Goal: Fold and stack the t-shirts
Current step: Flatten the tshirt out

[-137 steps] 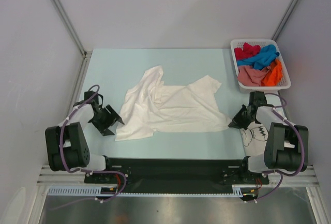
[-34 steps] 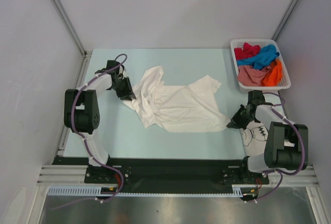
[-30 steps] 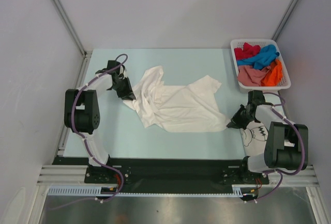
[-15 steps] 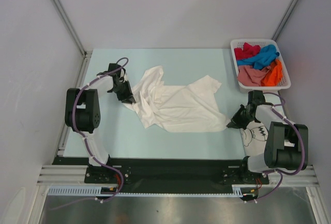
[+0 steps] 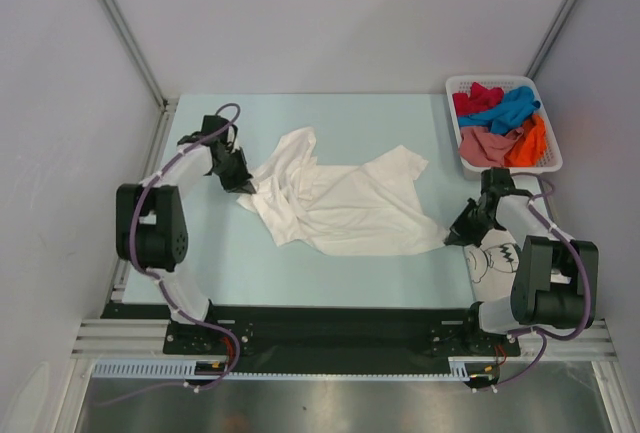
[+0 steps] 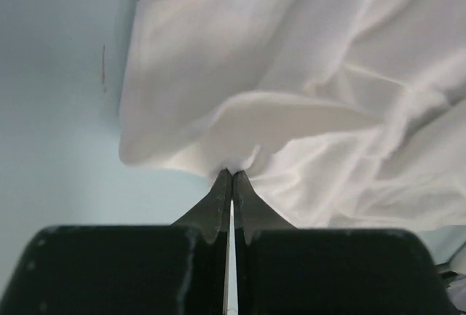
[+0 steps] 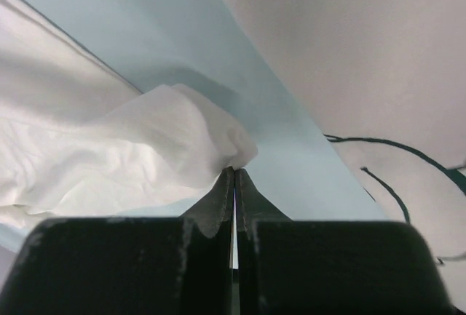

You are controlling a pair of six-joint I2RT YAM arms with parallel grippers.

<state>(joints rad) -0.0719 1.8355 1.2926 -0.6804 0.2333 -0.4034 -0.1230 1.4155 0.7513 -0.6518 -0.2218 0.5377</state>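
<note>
Small update: the left end effector [image 5: 243, 185] just snapped shut. Half a second back its fingers were spread at the edge of the plain white t-shirt [image 5: 340, 203]. Now the left wrist view shows them pressed together with a little bunch of white cloth pinched right at the tips.

The right end effector [image 5: 452, 236] hasn't budged in the last few seconds. It's clamped on the shirt's near right corner, a bit toward the arm bases from the basket.

The white shirt is sprawled in a rumpled heap on the counter [image 5: 210, 253], off to the left of the basket and slightly nearer the arms. The left pinch is on the shirt edge farthest from the basket. The printed t-shirt [image 5: 492, 258] lies straight toward the arms from the basket, partly under the right arm and just beside that pinched corner. The coloured shirts [image 5: 500, 118] are piled inside the basket.

So both ends of the white shirt are now gripped. My guess is the next bit is lifting or pulling the two ends apart to get it flat. No actual fold is in yet, so this looks like early days.

One worry is that both grips look like thin nips of fabric. One could slip, or catch only a single layer, once there's tension.
</note>
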